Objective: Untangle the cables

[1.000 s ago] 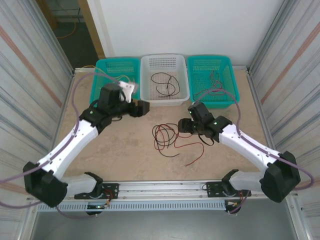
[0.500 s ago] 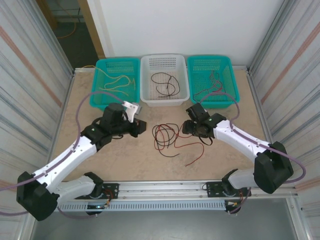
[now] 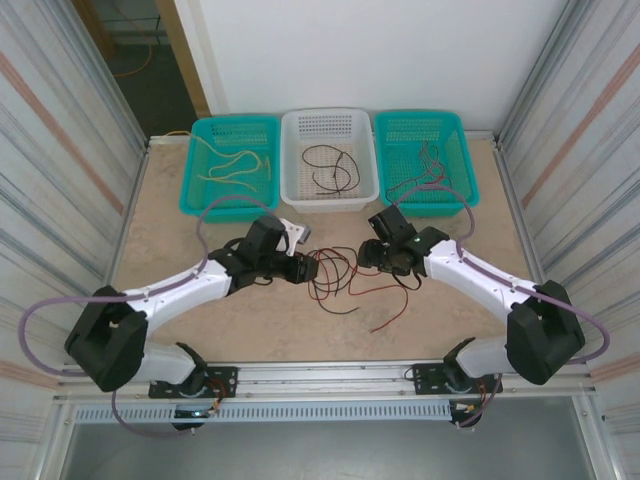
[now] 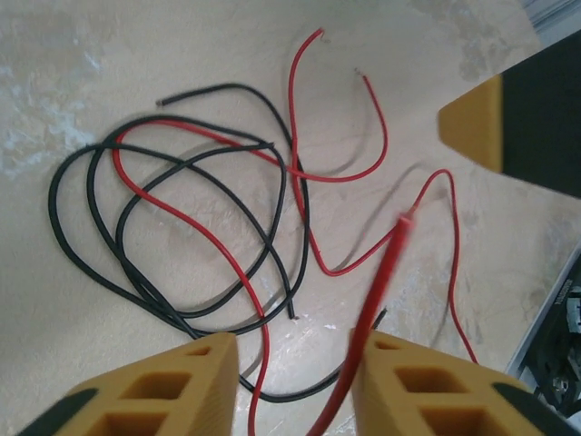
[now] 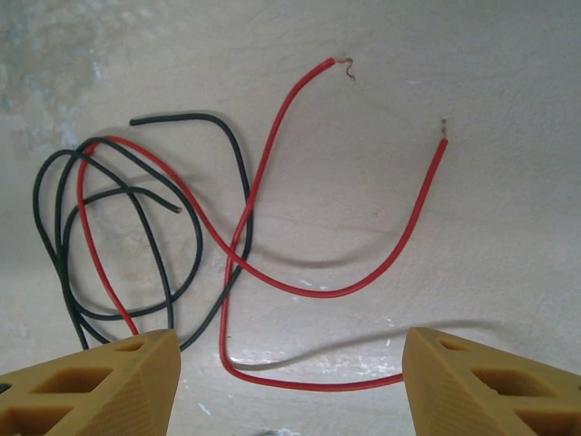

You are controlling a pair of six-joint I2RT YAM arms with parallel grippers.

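**Red and black loops at table centre**

I see the cables [image 3: 335, 272], thin glossy red and black wires, looped together on the mottled beige table [image 3: 170, 220]. At their 9 o'clock my left gripper [image 4: 295, 345] stands parted, and a red strand [image 4: 372, 300] runs up beside one hollow-celled yellow finger [image 4: 408, 381]. My right gripper [image 5: 289, 341], at 2 o'clock, gapes wide.

A fixed camera high behind both arms looks down over the whole bench [image 3: 270, 322], while wrist cameras just above the left hand [image 4: 290, 341] and right hand [image 5: 290, 338] face closely down at the shared cables [image 3: 330, 270] mid-bench.
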